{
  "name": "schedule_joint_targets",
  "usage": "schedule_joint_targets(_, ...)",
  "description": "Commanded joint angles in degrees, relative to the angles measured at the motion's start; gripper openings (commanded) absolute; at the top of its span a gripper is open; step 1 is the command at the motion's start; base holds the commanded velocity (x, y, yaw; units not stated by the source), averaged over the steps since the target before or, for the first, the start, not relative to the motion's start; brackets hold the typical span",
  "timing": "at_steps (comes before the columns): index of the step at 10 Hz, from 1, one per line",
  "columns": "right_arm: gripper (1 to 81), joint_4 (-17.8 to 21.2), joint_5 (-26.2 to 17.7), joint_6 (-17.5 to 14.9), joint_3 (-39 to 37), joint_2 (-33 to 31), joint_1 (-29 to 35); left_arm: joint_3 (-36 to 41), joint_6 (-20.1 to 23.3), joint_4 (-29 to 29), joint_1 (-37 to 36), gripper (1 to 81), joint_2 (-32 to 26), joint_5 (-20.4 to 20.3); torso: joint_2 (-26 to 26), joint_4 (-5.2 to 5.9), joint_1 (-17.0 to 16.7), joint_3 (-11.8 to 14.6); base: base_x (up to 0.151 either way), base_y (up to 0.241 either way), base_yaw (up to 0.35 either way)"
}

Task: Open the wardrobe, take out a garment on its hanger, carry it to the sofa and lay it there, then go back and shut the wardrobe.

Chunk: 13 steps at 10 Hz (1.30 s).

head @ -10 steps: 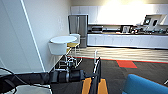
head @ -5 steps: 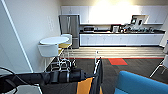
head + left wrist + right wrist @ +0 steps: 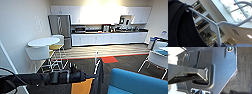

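Observation:
My left arm reaches in from the left along the lower edge of the head view. Its gripper [image 3: 86, 75] is shut on the thin white hanger [image 3: 96, 60]. The black garment [image 3: 100, 77] hangs limp from it, just left of the bright blue sofa [image 3: 140, 82] at the lower right. In the left wrist view the hanger [image 3: 218, 23] runs across the ceiling, and the garment [image 3: 179, 27] is draped over one end of it.
A round white table [image 3: 43, 41] with a white chair [image 3: 38, 53] and a yellow stool [image 3: 56, 47] stands by the left wall. A steel fridge [image 3: 61, 26] and a long kitchen counter [image 3: 107, 37] line the back. Another white chair [image 3: 157, 58] stands at the right.
The camera has swung to the right: the table and fridge slid left in the picture and more of the blue sofa came in at the lower right. The garment stays held.

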Motion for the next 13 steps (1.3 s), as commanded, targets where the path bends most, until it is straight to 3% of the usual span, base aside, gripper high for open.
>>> schedule_joint_targets(1, 81.1, -0.48, -3.35, -0.04, 0.2, -0.68, 1.63, 1.94, 0.71, 1.34, -7.65, 1.0, -0.43, -1.69, 0.0, 0.0, 0.03, 0.0, 0.0, 0.0, -0.238)
schedule_joint_targets(13, 81.1, -0.39, -3.26, -0.04, 0.29, -0.77, 1.63, 2.02, 0.8, 1.51, -7.65, 1.0, -0.86, -2.04, 0.0, 0.0, 0.03, 0.0, 0.0, 0.0, -0.239)
